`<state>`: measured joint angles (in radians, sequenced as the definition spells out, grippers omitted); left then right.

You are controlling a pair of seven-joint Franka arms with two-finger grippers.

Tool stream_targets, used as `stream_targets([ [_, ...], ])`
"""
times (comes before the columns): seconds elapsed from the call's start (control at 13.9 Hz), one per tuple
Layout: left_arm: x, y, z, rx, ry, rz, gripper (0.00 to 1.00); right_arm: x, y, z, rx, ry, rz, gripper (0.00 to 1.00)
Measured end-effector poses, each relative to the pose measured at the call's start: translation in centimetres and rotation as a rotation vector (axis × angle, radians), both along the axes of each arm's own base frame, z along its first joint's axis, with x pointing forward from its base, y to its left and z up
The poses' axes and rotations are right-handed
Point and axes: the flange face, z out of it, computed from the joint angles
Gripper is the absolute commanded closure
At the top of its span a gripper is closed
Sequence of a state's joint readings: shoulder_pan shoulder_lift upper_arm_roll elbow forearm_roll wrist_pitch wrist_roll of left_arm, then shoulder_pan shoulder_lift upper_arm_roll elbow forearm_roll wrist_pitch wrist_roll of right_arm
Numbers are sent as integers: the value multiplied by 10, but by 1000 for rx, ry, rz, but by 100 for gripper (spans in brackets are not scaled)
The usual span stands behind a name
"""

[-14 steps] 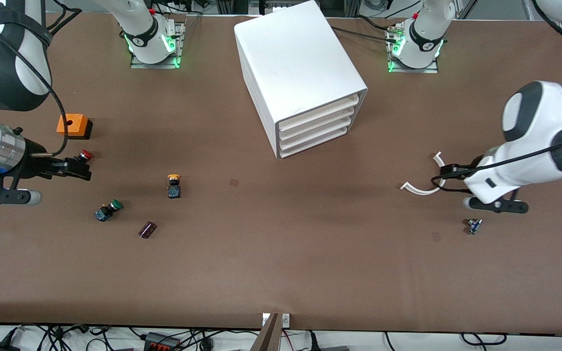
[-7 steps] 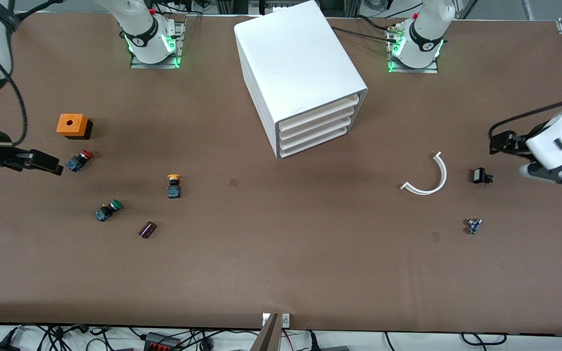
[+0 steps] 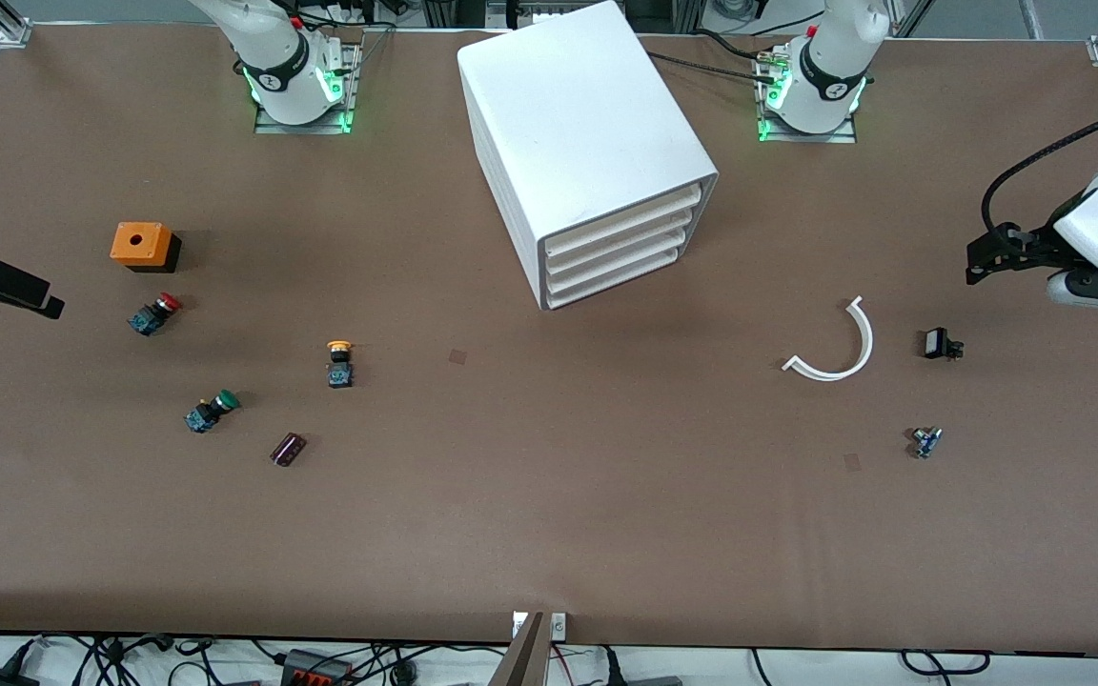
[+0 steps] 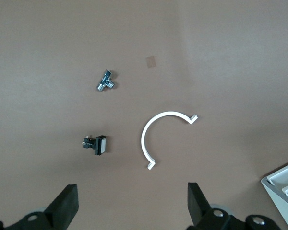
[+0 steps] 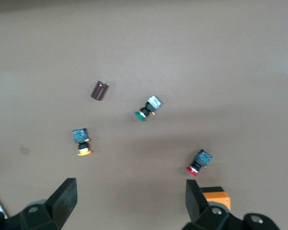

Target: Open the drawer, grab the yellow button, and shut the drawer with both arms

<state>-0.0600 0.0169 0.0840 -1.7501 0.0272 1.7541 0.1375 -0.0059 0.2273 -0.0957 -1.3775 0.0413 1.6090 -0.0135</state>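
Note:
The white cabinet (image 3: 587, 143) stands at the middle of the table, between the two arm bases. Its four drawers are all shut, and the drawer (image 3: 623, 219) is the uppermost one. The button (image 3: 339, 363), with a yellow-orange cap, lies on the table toward the right arm's end; it also shows in the right wrist view (image 5: 81, 143). My right gripper (image 3: 34, 296) is open and empty, up over the table's edge at the right arm's end. My left gripper (image 3: 986, 259) is open and empty, up over the left arm's end. Both show open in their wrist views (image 5: 130, 199) (image 4: 132, 206).
Near the button lie a red-capped button (image 3: 154, 313), a green-capped one (image 3: 212, 411), a dark cylinder (image 3: 288, 449) and an orange box (image 3: 141, 246). At the left arm's end lie a white curved strip (image 3: 840, 348), a small black part (image 3: 938, 344) and a metal fitting (image 3: 926, 442).
Both arms have pulled up and outward toward the table's ends. The right gripper left the red-capped button; the left gripper moved off the small black part, which now lies uncovered.

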Motion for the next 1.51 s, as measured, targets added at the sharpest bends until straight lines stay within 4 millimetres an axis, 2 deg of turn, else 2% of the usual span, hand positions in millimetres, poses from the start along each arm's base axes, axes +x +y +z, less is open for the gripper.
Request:
stream_targets([
  [0.22,-6,-11,9,-1,10,-12,0,-5,3,-6,-15,32,15,0],
  [0.43,-13,-15,22,-2,12,-18,0,-20,2,-14,-10,50,14,0],
  [0.79,-13,-22,23,12,11,-35,0,-45,2,-13,-7,39,15,0],
  [1.51,-12,-24,22,13,12,-39,0,-48,4,-15,-8,42,21,0],
])
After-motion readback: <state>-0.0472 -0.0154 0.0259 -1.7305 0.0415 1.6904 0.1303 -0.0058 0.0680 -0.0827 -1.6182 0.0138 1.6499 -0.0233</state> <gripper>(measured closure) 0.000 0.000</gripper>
